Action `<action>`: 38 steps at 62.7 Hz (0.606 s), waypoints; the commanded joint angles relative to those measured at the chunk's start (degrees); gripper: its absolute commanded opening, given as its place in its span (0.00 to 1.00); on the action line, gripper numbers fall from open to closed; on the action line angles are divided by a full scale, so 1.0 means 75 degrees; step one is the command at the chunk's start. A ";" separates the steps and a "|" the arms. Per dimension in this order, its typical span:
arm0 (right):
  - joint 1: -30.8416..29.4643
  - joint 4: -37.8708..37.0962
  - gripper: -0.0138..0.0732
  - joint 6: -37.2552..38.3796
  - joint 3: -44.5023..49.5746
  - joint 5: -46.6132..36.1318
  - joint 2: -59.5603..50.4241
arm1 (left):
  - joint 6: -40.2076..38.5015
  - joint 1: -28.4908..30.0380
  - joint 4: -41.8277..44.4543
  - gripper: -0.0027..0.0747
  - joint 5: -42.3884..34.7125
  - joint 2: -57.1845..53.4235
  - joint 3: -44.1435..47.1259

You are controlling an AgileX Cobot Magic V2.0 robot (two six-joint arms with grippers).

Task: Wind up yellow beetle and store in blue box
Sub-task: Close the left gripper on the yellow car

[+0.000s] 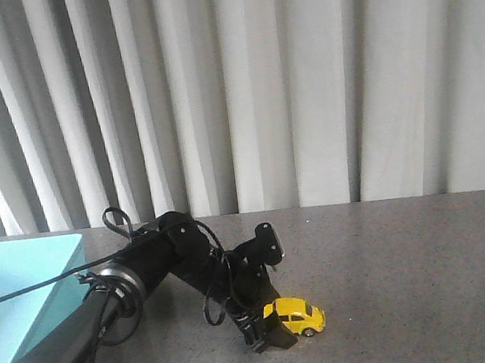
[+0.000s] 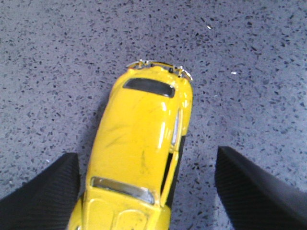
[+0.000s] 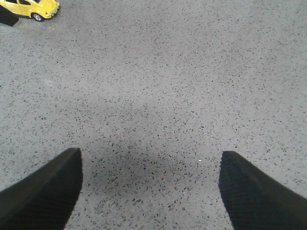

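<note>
Grey pleated curtains [image 1: 302, 87] close off the far side of a speckled grey worktop [image 1: 409, 259]. At the left edge of the worktop sits the box [image 1: 19, 294], light turquoise, only partly in view. The beetle [image 1: 297, 315] stands on its wheels on the worktop, well apart from the box. The left arm [image 1: 173, 259] reaches down low across the worktop, and the left pincer [image 1: 272, 327] is set around one end of the beetle. In the left wrist view the beetle [image 2: 139, 148] lies between the two black fingers [image 2: 43, 196], which are spread apart (one finger close beside the body, the other clear of it); contact cannot be confirmed. The right pincer [image 3: 148, 191] is released, its fingers spread above bare worktop, with the beetle [image 3: 33, 8] well away from it.
</note>
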 commanded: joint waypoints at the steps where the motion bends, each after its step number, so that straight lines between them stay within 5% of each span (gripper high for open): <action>1: 0.0010 -0.0049 0.81 -0.0009 -0.0189 -0.0433 0.0015 | -0.0024 -0.0035 -0.0439 0.75 -0.0149 -0.0508 -0.0224; 23: 0.0010 -0.0049 0.81 -0.0009 -0.0189 -0.0433 0.0015 | -0.0024 -0.0035 -0.0462 0.43 -0.0102 -0.0539 -0.0224; 38: 0.0010 -0.0049 0.81 -0.0009 -0.0189 -0.0426 0.0015 | -0.0239 -0.0012 -0.0399 0.38 -0.0038 -0.0759 -0.0224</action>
